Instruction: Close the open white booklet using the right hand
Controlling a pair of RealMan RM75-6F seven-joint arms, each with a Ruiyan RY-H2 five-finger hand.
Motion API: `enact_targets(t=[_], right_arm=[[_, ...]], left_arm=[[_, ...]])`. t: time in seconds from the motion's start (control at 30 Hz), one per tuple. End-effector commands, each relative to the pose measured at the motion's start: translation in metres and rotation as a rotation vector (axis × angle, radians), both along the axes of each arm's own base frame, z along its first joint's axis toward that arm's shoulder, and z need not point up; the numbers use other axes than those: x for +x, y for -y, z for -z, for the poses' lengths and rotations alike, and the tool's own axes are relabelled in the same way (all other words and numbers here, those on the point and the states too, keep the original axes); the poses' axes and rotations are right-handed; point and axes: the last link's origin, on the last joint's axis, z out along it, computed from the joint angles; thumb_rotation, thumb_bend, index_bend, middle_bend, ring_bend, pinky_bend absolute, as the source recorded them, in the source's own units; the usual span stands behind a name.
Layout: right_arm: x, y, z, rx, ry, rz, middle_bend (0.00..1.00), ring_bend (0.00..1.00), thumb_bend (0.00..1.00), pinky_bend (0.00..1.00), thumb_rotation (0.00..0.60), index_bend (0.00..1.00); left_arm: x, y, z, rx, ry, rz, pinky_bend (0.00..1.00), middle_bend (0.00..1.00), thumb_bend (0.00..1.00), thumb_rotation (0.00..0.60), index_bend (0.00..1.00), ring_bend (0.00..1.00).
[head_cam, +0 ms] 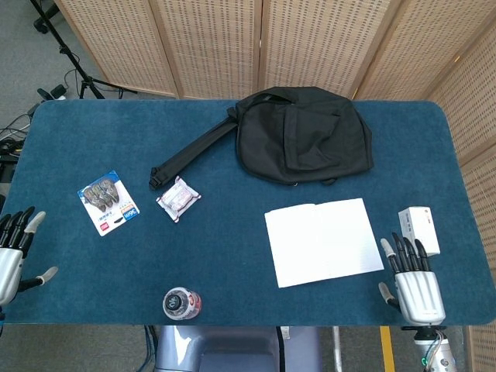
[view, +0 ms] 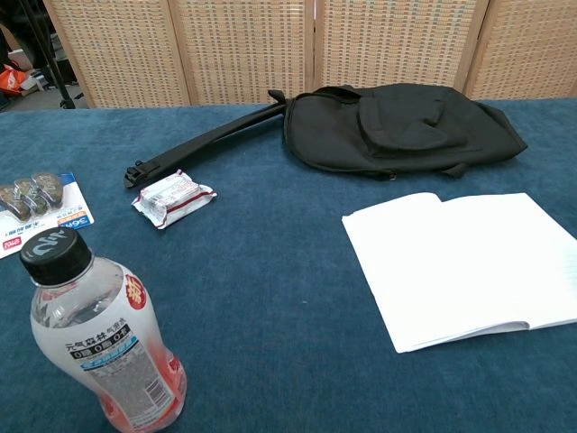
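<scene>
A blue carpeted tabletop (head_cam: 232, 256) seen from above, with folding wicker screens behind it. The white booklet (head_cam: 323, 241) lies open and flat, right of centre toward the near edge, its blank pages facing up; in the chest view its right page runs off the frame.

The right hand (head_cam: 412, 283) sits at the near right corner of the tabletop, palm down, fingers spread and straight, holding nothing. Its fingertips (head_cam: 387, 246) lie just beside the booklet's lower right corner; whether they touch the page cannot be told. The wrist is cut off by the bottom edge. A small white box (head_cam: 419, 229) lies just beyond this hand.

The left hand (head_cam: 14, 252) shows only partly at the left edge, fingers apart, empty, beside the tabletop's near left corner. Neither hand appears in the chest view.

A black bag (head_cam: 304, 136) rests at the far side behind the booklet, its strap trailing left. Left of centre lie a small wrapped packet (head_cam: 178, 198) and a printed card pack (head_cam: 108, 201), text too small to read. A clear bottle (view: 101, 341) with a black cap stands at the near edge.
</scene>
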Motion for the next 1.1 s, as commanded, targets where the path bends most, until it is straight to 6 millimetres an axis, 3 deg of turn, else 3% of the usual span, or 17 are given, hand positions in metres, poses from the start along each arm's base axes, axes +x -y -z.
enact_targets(t=[0.03, 0.57, 1.1], right_arm=[[0.007, -0.003, 0.012, 0.032, 0.006, -0.002, 0.0, 0.0, 0.34, 0.0, 0.6, 0.0], [0.026, -0.002, 0.053, 0.115, 0.04, -0.026, 0.0, 0.0, 0.34, 0.0, 0.6, 0.0], [0.029, 0.005, 0.073, 0.149, 0.053, -0.004, 0.0, 0.0, 0.34, 0.0, 0.6, 0.0]], left_arm=[[0.0, 0.0, 0.0, -0.001, -0.001, 0.0, 0.0, 0.0, 0.07, 0.553, 0.0, 0.0], [0.001, 0.0, -0.001, 0.005, 0.005, 0.008, 0.0, 0.0, 0.07, 0.552, 0.0, 0.0], [0.001, 0.0, -0.001, 0.008, 0.013, 0.009, 0.0, 0.0, 0.07, 0.552, 0.0, 0.0]])
